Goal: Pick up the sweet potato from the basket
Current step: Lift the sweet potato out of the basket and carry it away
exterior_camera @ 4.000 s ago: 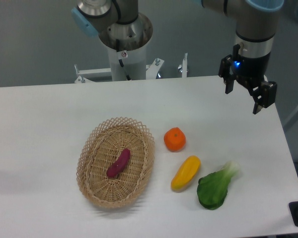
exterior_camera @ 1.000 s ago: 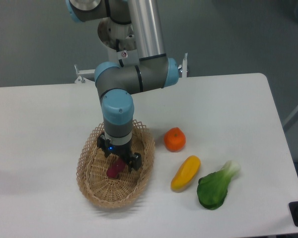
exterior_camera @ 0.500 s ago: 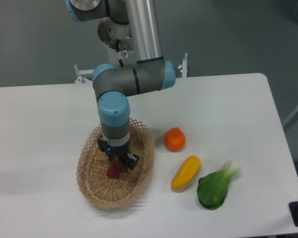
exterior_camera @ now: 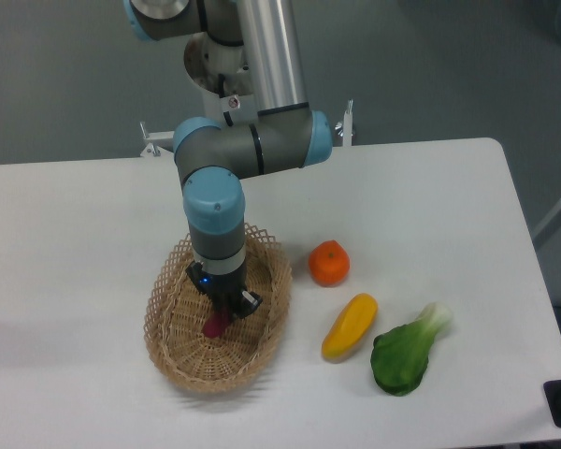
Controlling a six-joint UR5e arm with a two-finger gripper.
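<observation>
Nearest the camera lie the greens (exterior_camera: 404, 354) and the yellow vegetable (exterior_camera: 349, 325), both on the table (exterior_camera: 430, 215) well apart from the work. Further back sits the basket (exterior_camera: 168, 323), with the orange (exterior_camera: 328, 263) just beside its right rim.

Inside the basket the gripper (exterior_camera: 226, 307) stands over the sweet potato (exterior_camera: 214, 324), of which only the lower magenta end shows below the fingers. Half a second ago the fingers stood visibly spread to either side of the tuber; now they have drawn together against it, so the pincer appears clamped on the sweet potato. The tuber is in the basket, seemingly not yet lifted clear of the weave.

This suggests the grasp is just made and the lift is what remains. The hold is near the upper end, so the slim tuber could pivot or slip as it rises.
</observation>
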